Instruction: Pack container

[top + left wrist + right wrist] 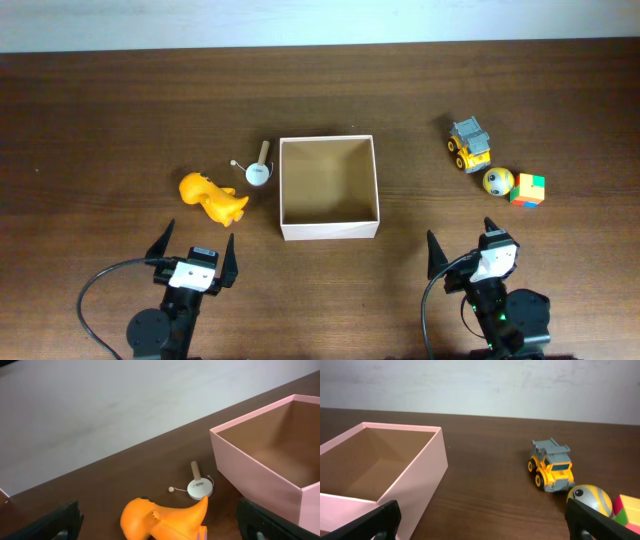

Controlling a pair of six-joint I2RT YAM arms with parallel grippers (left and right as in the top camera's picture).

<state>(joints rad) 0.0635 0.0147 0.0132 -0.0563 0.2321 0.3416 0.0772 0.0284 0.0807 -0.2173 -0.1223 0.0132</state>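
Observation:
The container (283,190) is a square pale pink box with a tan inside, empty, at the table's middle; it shows at the right of the left wrist view (260,472) and the left of the right wrist view (425,477). An orange dinosaur toy (212,198) (165,517) lies left of it, with a small white round toy on a wooden stick (259,170) (199,487) beside it. To the right lie a yellow-grey truck (468,145) (551,465), a yellow ball (498,181) (590,500) and a colourful cube (528,189) (627,510). My left gripper (196,255) (160,527) and right gripper (470,250) (482,522) are open and empty, near the front edge.
The dark wooden table (120,110) ends at a pale wall along the far edge. Black cables loop from both arm bases at the front.

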